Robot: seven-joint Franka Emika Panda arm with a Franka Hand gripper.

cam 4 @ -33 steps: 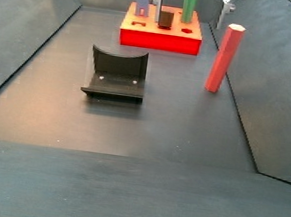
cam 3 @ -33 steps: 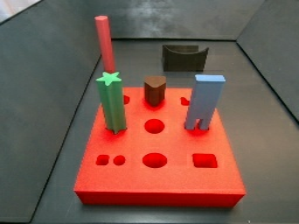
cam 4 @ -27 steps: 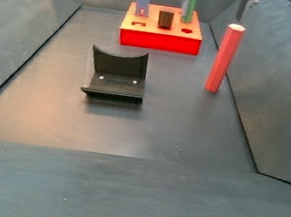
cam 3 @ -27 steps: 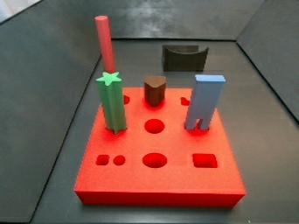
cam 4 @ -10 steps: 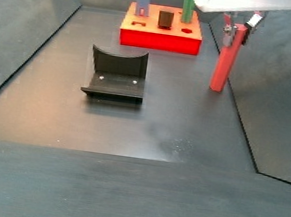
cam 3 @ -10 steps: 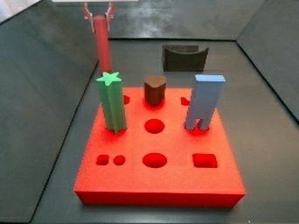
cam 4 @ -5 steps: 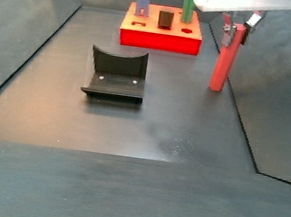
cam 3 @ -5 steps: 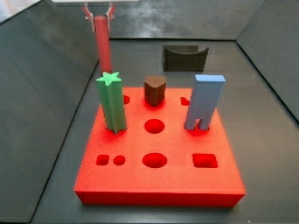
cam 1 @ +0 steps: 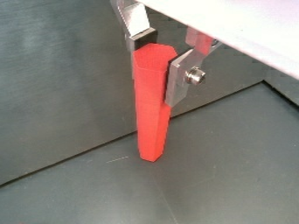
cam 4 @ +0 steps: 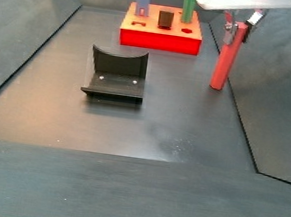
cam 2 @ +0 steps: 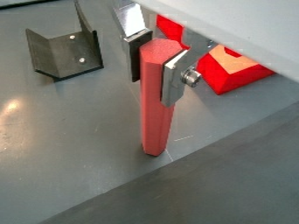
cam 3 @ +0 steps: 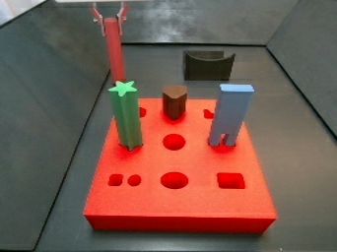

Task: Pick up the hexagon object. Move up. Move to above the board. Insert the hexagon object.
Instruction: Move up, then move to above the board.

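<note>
The hexagon object (cam 3: 116,59) is a tall salmon-red rod standing upright on the dark floor beside the left wall, behind the board (cam 3: 198,202). My gripper (cam 3: 109,18) is at the rod's top end. In both wrist views the silver fingers press on opposite sides of the rod (cam 1: 152,105) (cam 2: 156,105), so the gripper (cam 1: 158,63) (cam 2: 156,70) is shut on it. The rod's foot rests on the floor (cam 4: 217,87). The red board (cam 4: 158,40) lies apart from the rod, and a corner of the board (cam 2: 228,70) shows behind the gripper.
On the board stand a green star-topped post (cam 3: 126,118), a short dark brown peg (cam 3: 174,101) and a blue piece (cam 3: 232,113). The fixture (cam 4: 115,73) (cam 3: 207,64) stands on the floor. Sloped dark walls enclose the floor; one wall rises close beside the rod.
The gripper came down over the rod's top between 2.7 s and 1.0 s ago. Over the last second the fingers have closed on the rod.
</note>
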